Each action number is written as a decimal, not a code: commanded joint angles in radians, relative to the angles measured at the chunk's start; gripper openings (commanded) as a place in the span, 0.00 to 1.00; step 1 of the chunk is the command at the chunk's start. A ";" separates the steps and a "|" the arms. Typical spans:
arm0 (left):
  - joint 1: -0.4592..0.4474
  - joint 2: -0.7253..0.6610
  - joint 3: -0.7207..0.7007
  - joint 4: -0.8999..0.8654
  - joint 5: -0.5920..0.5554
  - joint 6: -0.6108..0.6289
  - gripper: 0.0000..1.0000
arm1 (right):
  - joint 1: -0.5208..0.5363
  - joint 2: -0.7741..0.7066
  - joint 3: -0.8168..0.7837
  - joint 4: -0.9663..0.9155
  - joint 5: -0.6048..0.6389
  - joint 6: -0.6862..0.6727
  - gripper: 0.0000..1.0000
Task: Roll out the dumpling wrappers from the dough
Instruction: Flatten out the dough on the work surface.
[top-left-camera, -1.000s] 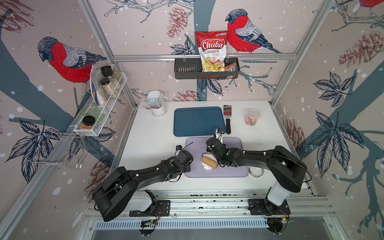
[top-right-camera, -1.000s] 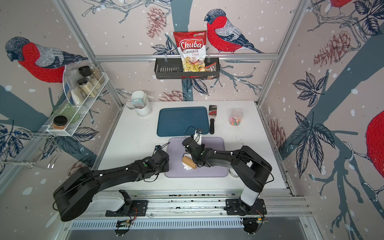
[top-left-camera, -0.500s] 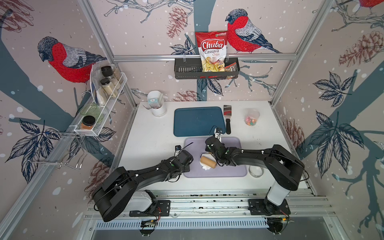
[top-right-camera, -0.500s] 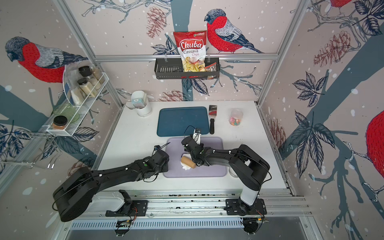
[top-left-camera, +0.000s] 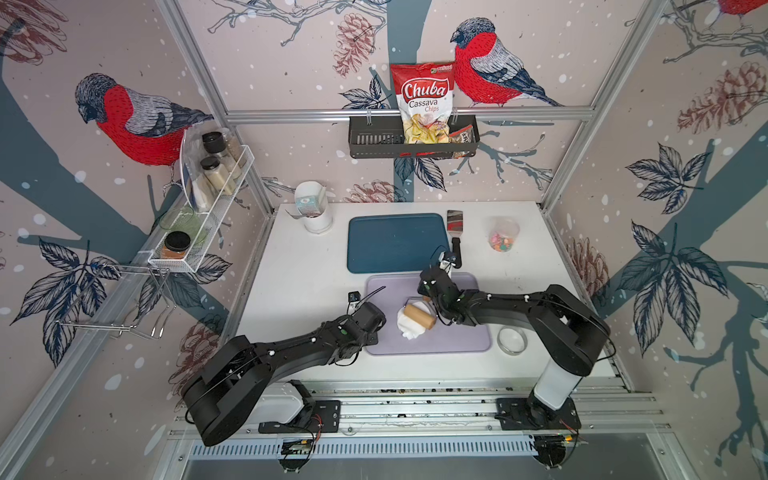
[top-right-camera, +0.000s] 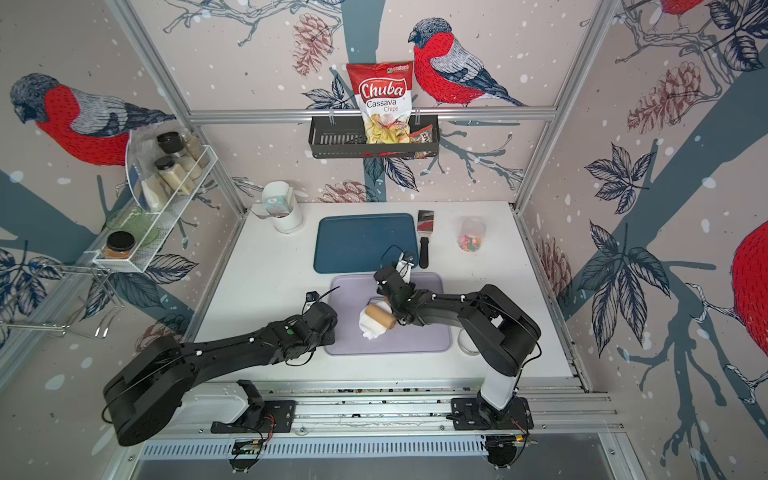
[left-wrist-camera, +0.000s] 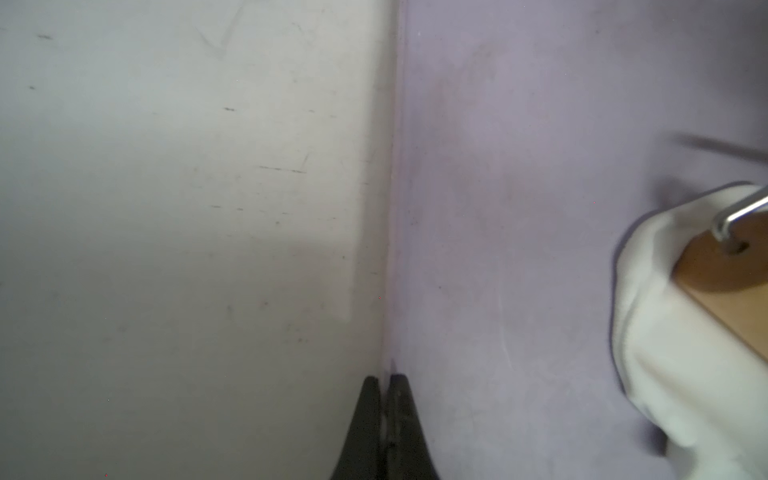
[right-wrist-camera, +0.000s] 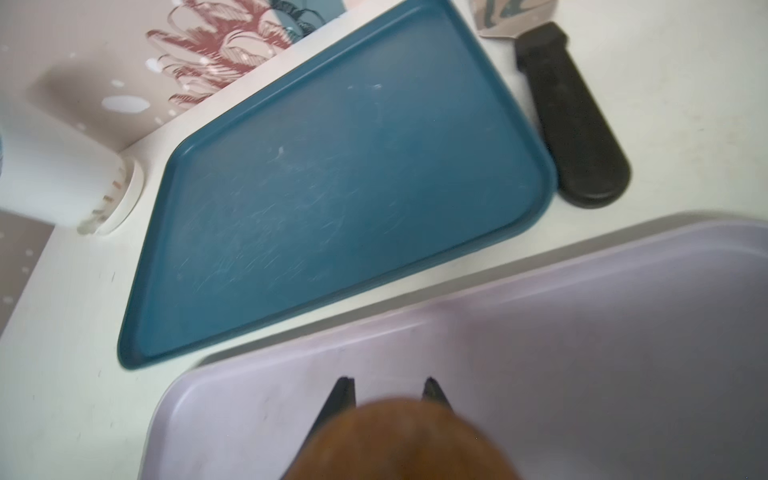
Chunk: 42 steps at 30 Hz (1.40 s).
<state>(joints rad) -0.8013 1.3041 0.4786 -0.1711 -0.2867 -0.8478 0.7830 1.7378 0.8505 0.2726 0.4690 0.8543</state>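
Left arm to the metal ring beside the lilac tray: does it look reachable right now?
Probably not. The ring lies past the lilac tray, opposite the left gripper, and the right arm, holding the roller on the dough, stretches across between.

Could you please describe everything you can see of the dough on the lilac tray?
The dough is a soft, matte white lump, partly flattened, with an irregular, folded outline. It lies flat on the lilac tray, a little left of its middle. A wooden roller rests across its top and hides part of it. Nothing else appears to touch it.
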 joint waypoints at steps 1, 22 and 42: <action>0.001 0.011 -0.003 -0.066 -0.017 -0.025 0.00 | -0.056 -0.010 -0.019 -0.045 0.015 -0.068 0.00; -0.005 0.000 -0.018 -0.056 -0.048 -0.035 0.00 | 0.098 -0.023 0.006 -0.054 -0.051 0.027 0.00; -0.005 -0.268 0.096 0.260 -0.041 0.389 0.52 | 0.010 -0.186 0.074 -0.105 -0.060 0.096 0.00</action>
<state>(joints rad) -0.8074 1.0798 0.5797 -0.1230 -0.3637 -0.6586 0.7910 1.5703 0.9257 0.1490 0.4133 0.9207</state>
